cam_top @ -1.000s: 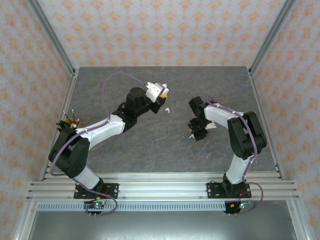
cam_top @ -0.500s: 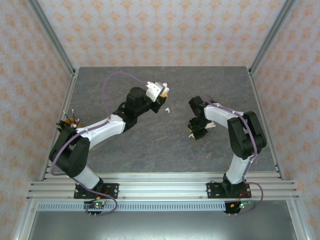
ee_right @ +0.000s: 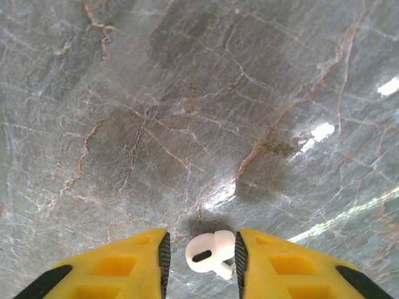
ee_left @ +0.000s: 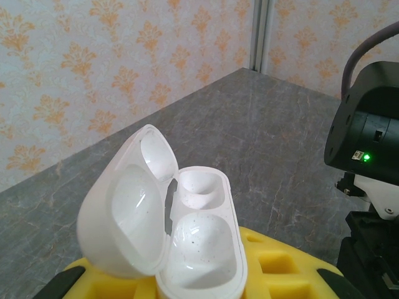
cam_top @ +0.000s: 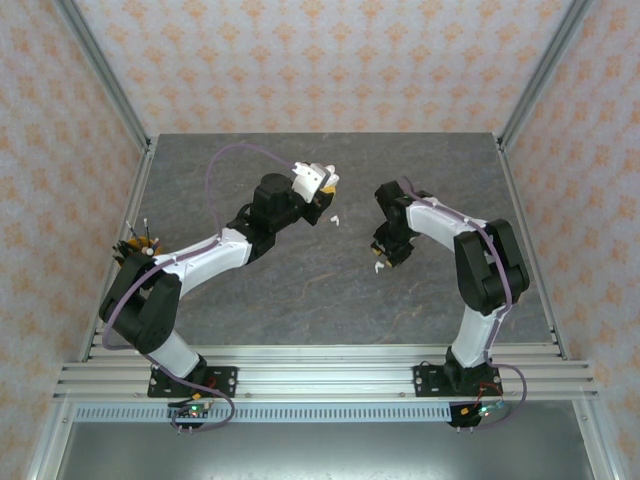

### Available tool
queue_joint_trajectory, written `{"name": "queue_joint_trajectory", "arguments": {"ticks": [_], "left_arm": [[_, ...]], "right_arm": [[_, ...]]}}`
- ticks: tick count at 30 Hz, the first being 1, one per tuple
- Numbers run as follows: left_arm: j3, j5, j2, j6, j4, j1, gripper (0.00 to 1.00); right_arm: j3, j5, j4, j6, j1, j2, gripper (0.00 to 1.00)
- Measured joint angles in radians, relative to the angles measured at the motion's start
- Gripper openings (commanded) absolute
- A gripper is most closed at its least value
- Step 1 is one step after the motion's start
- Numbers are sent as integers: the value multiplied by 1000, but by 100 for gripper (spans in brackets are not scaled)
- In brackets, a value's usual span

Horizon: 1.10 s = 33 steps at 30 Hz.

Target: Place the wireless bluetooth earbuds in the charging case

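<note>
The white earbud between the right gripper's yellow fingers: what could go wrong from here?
1. The small white stemmed earbud sits at the tips of the right gripper, on the table and not yet held; it may slip away as they close.
2. The open white plastic charging case in the left gripper is tilted, its wells small; a misaligned stem could jam.
3. A second white earbud lies on the grey marble table nearby; it might be knocked.

One white charging case (ee_left: 202, 249), lid open, two empty wells. Two white earbuds: one earbud (ee_right: 209, 254), a second earbud (cam_top: 335, 218). Two robot arms, one grey table (cam_top: 300, 295).
</note>
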Motion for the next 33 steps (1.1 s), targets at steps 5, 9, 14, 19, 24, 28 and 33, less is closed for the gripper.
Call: {"name": "queue_joint_trajectory", "arguments": {"ticks": [5,9,14,19,24,28,33], "left_arm": [[8,0,0,0,-4,0,0],[18,0,0,0,-8,0,0],[29,0,0,0,-17,0,0],[29,0,0,0,-24,0,0],[29,0,0,0,-24,0,0],[29,0,0,0,-24,0,0],[29,0,0,0,-24,0,0]], "right_arm": [[23,36,-35,-142,0,-3,57],[59,41,-53,-249,0,-5,58],[71,37,-63,-332,1,-4,56],[75,37,-81,-356,22,10,56],[109,38,-106,-361,65,47,56],[123,48,-117,-360,88,82,55],[123,64,-132,-356,95,97,54]]}}
